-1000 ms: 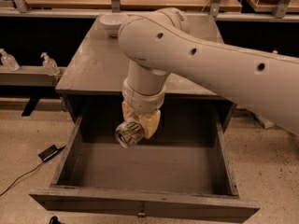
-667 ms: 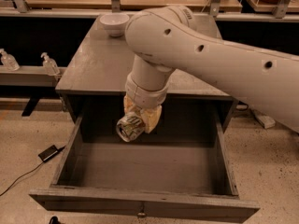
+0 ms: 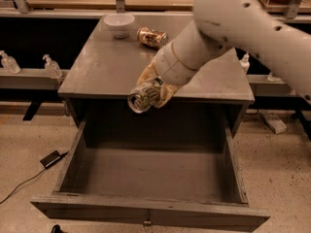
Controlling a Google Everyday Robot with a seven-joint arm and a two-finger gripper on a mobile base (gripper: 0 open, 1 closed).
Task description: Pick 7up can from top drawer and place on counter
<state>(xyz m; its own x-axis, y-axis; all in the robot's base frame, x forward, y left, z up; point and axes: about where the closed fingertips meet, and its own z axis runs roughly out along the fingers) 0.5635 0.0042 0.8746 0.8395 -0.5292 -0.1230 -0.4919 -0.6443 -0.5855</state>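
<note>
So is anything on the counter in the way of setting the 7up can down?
Nothing visible is. The tool holds the 7up can at the counter's front edge, above the open top drawer. A white bowl and a patterned can sit at the far edge, well behind it, leaving the near surface bare.

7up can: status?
Gripper shut on 7up can, by the counter front edge. Can out of top drawer, not yet set down. White bowl and brown-gold can at counter's rear.

7up can in tool over drawer
</note>
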